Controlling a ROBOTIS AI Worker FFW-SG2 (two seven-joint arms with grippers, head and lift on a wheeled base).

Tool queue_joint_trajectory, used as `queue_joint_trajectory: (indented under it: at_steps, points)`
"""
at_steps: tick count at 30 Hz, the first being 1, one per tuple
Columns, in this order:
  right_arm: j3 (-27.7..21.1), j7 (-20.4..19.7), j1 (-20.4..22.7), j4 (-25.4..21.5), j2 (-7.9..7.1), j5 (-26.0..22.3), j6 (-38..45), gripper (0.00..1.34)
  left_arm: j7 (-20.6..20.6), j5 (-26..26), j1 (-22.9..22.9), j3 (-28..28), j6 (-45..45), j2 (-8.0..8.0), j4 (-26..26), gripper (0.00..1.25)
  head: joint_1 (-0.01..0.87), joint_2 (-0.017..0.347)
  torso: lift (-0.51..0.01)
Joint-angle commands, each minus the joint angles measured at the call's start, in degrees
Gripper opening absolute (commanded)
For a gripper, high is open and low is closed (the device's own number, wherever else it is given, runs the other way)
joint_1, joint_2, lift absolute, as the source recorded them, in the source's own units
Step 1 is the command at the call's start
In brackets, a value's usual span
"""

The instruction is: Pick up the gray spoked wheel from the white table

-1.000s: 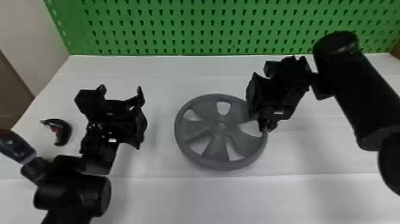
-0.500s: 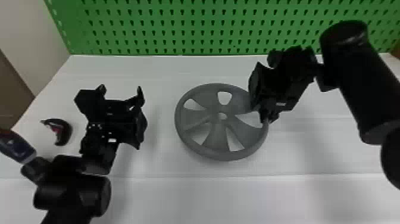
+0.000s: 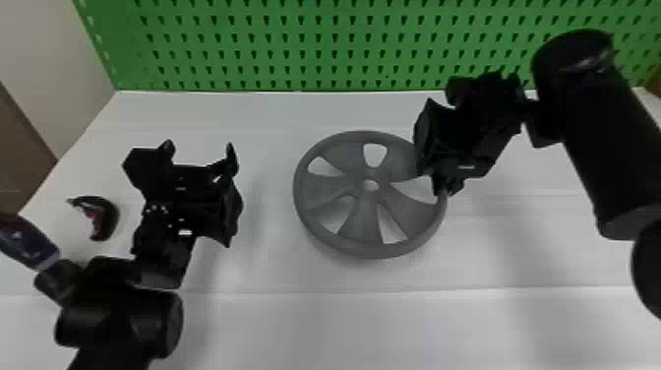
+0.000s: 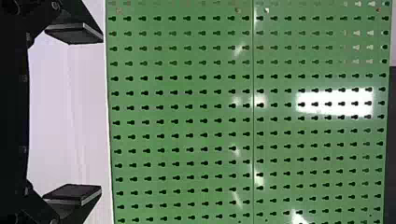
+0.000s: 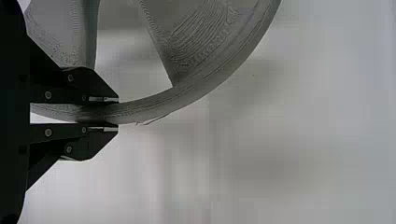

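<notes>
Over the white table (image 3: 344, 329), I'm lifting the gray spoked wheel (image 3: 369, 202) slightly higher than before, so the pickup is looking sound. My right gripper (image 5: 117, 115) is clamping its right side, while my left gripper (image 4: 101, 114) is waiting, spread wide, at left.

And up it's brought! The gray spoked wheel (image 3: 365, 219) is being lifted off the white table (image 3: 255, 334), carried nearer the green pegboard (image 3: 319, 45) in the head view, and the right gripper (image 3: 446, 189) is raised right along with it.
</notes>
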Motion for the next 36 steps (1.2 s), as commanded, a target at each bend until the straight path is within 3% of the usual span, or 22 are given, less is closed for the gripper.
queue_joint_trajectory:
  at_steps: [1,12,20,27,32,36]
  points:
    - [-0.72,0.08,2.5,-7.04,-0.92,0.62,-4.39,0.25,0.01,0.09,0.07,0.14,0.0,0.0,0.0,1.1,0.806,0.044,-0.098]
    - [-3.45,1.84,11.64,-24.36,-1.18,1.85,-15.12,0.24,0.01,0.53,0.42,0.58,0.0,0.0,-0.35,1.1,0.806,0.044,-0.098]
    - [-3.09,22.23,18.23,-34.38,-0.92,18.02,-22.67,0.24,0.01,0.71,0.77,1.2,0.0,0.0,-0.97,1.1,0.806,0.044,-0.098]
    - [-2.39,31.29,22.98,-39.03,-0.13,29.36,-28.83,0.24,0.01,0.88,0.69,1.29,0.0,0.0,-1.67,1.1,0.806,0.044,-0.098]
    - [-2.66,38.32,27.11,-40.18,0.66,34.72,-38.23,0.24,0.01,1.15,0.77,1.37,0.0,0.0,-2.2,1.1,0.806,0.044,-0.098]
    - [-3.09,43.59,28.87,-41.93,1.45,42.81,-41.04,0.24,0.01,1.5,0.77,1.46,0.0,0.0,-2.73,1.1,0.806,0.044,-0.098]
